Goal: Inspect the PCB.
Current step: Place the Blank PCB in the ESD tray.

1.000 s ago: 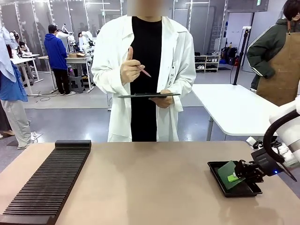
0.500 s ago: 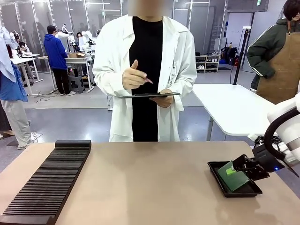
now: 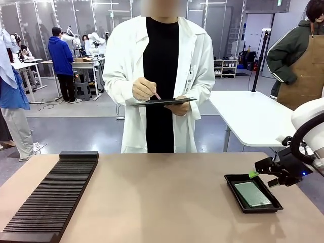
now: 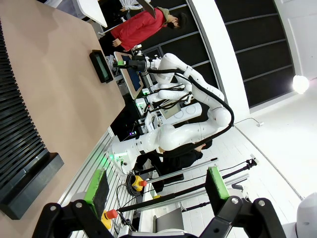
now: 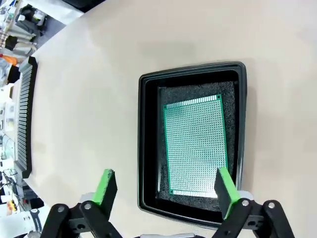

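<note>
Front view shows the PCB [image 3: 252, 194] lying flat inside the black tray [image 3: 232, 180] at the right side of the table [image 3: 162, 202], with the right gripper [image 3: 267, 173] hanging just above the tray's far edge, jaws spread wide and holding nothing. From its own wrist camera the board [image 5: 194, 145] sits free on the tray's dark foam lining, no finger touching it. The left gripper [image 4: 156, 184] is likewise wide open and empty, well away from the tray. Across the table a person writes on a clipboard [image 3: 163, 102] with a pen, so I'd judge the board's handling finished and only the noting-down left.
</note>
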You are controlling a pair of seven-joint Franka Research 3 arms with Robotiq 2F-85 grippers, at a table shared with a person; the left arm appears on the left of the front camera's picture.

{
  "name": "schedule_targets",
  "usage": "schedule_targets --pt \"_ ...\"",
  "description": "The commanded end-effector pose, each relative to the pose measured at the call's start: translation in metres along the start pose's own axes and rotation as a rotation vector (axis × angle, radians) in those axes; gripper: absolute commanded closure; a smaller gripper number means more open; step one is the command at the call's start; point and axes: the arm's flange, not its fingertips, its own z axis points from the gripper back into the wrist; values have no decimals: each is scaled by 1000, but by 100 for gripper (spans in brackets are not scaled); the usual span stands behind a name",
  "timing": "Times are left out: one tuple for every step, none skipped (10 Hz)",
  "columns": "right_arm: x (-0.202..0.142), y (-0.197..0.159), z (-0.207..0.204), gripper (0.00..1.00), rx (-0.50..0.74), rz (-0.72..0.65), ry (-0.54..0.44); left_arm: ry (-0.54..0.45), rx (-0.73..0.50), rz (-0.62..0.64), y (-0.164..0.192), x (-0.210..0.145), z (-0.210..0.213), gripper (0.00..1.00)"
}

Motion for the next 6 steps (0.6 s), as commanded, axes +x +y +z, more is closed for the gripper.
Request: schedule_targets --pt "-1 9 -1 0 -25 -32 27 3 3 15 -6 1 -1 0" --pt "-2 5 -7 0 -25 -56 45 3 3 15 -6 1 -1 0" --pt "1 3 2 0 -5 -4 3 3 3 15 -6 1 -1 0" --pt "1 3 2 0 -5 -4 3 3 3 15 -6 1 -1 0" --pt "1 3 2 0 -5 -4 3 3 3 15 -6 1 -1 0" --pt "1 3 2 0 -5 -4 3 3 3 15 -6 1 -1 0"
